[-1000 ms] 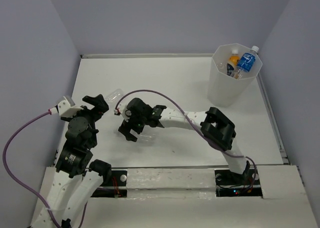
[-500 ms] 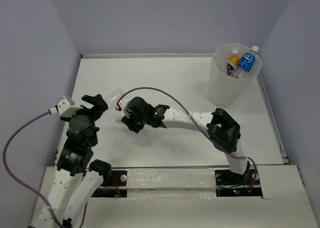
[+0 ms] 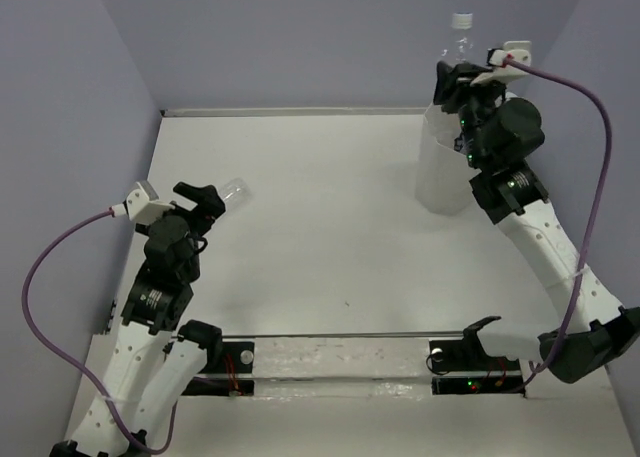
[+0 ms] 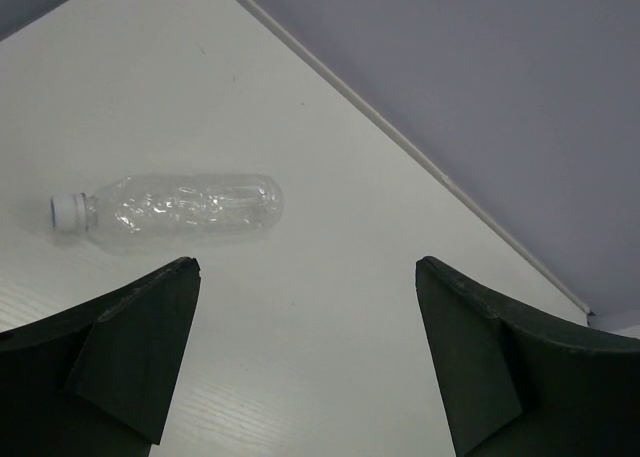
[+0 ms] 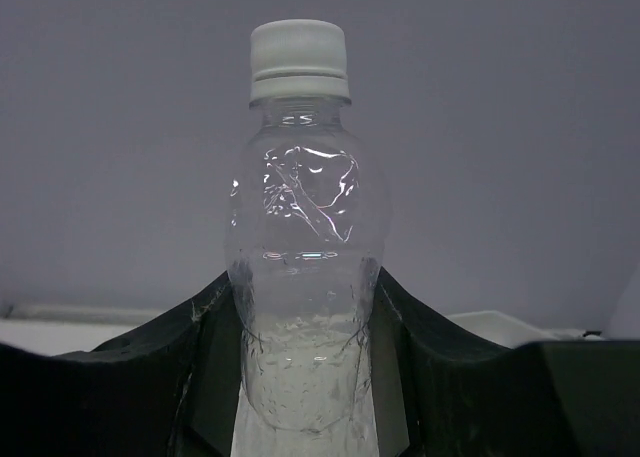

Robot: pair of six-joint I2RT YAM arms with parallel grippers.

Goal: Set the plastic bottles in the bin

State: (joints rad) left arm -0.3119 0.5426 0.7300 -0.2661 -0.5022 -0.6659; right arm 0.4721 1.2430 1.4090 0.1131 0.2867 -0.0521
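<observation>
My right gripper (image 3: 458, 75) is raised high at the back right, above the white bin (image 3: 438, 175), and is shut on a clear bottle (image 3: 460, 39) with a white cap. In the right wrist view that held bottle (image 5: 305, 227) stands upright, cap on top, squeezed between the dark fingers (image 5: 205, 357). The arm hides the inside of the bin. A second clear bottle (image 4: 180, 207) lies on its side on the table, cap to the left in the left wrist view. My left gripper (image 4: 308, 269) is open high above the table, with nothing between its fingers; from above the bottle (image 3: 233, 189) lies just past the gripper (image 3: 207, 199).
Grey walls close in the white table (image 3: 320, 217) at the back and on both sides. The bin stands near the back right corner, close to the right wall. A purple cable (image 3: 590, 147) loops from the right wrist down along the arm.
My right arm has shut on a clear bottle at the table's middle left, lifted it and swung it up above the bin. The left arm has shifted slightly, still open.
</observation>
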